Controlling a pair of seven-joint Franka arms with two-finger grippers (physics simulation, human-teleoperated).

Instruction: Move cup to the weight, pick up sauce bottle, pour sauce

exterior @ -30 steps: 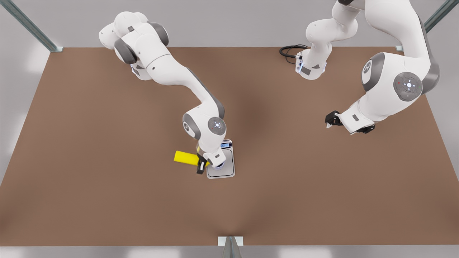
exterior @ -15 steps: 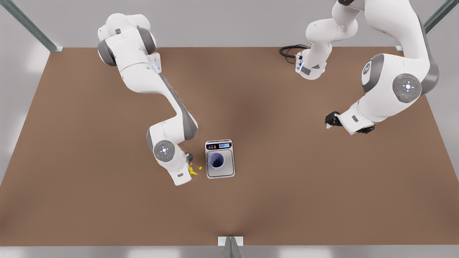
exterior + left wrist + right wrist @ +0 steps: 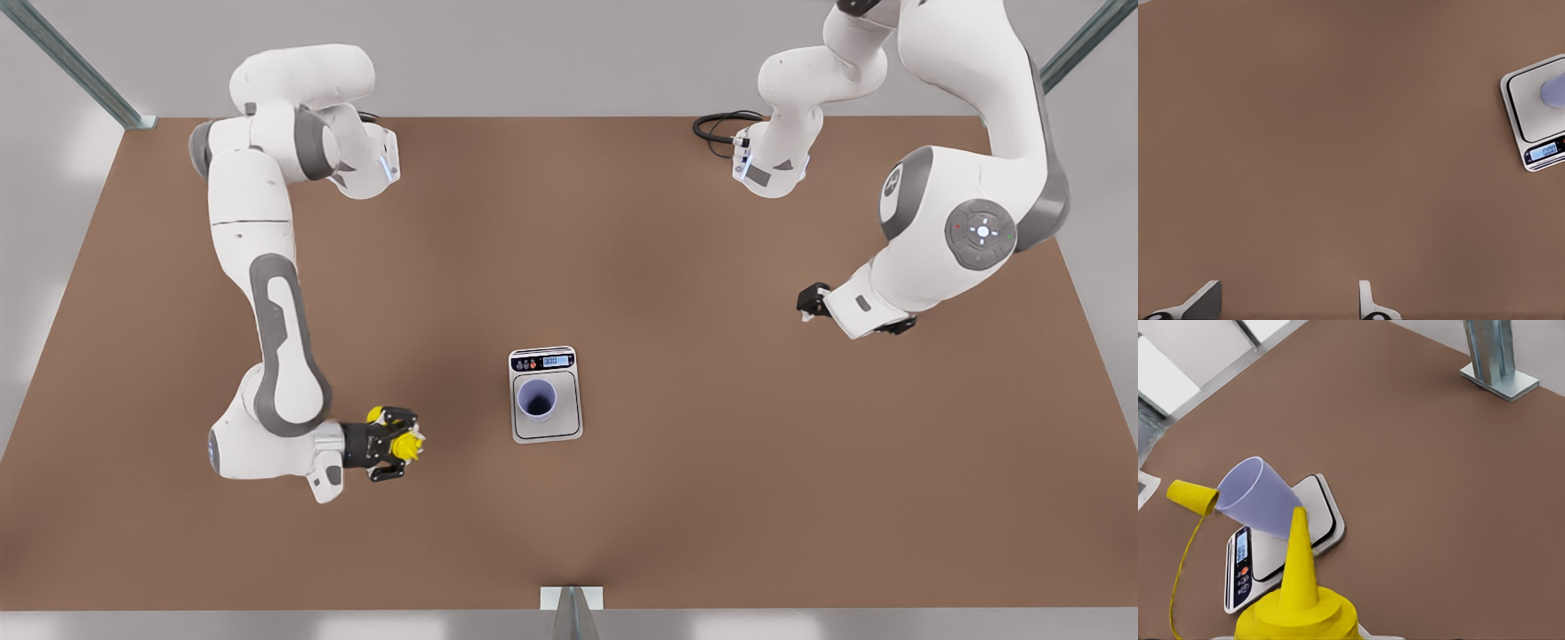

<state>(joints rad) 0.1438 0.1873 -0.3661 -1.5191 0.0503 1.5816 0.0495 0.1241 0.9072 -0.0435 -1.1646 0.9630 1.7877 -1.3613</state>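
So compared with half a second back, the right hand (image 3: 391, 443) has swung well away from the kitchen scale (image 3: 564, 425). Back then it was just beside the scale's edge on the front view's left; now we see it out over bare counter (image 3: 711, 516), well apart from it. It's clamped on the yellow sauce bottle (image 3: 407, 443). A second ago the bottle was held sideways at the scale's edge, and now we're looking at it nearly end-on from above. Its long axis is roughly vertical and the nozzle points up.

The lavender cup (image 3: 537, 399) hasn't budged. It stands upright on the scale's plate with its dark inside showing, and the blue readout sits at the far end. The left hand (image 3: 809, 302) waits over on the front view's right, only a touch shifted.

The wrist views add a few things for us. The right wrist view looks past the bottle's shoulder (image 3: 1298, 617) and pointed nozzle (image 3: 1300, 553) straight at the cup (image 3: 1261, 497) on the scale (image 3: 1319, 495). It also catches a little yellow cap (image 3: 1191, 497) dangling on a thin yellow strand. The left wrist view shows its own fingertips (image 3: 1205, 300) spread wide with nothing between them. The scale (image 3: 1528, 107) and a sliver of the cup (image 3: 1555, 90) sit off at the frame's edge.
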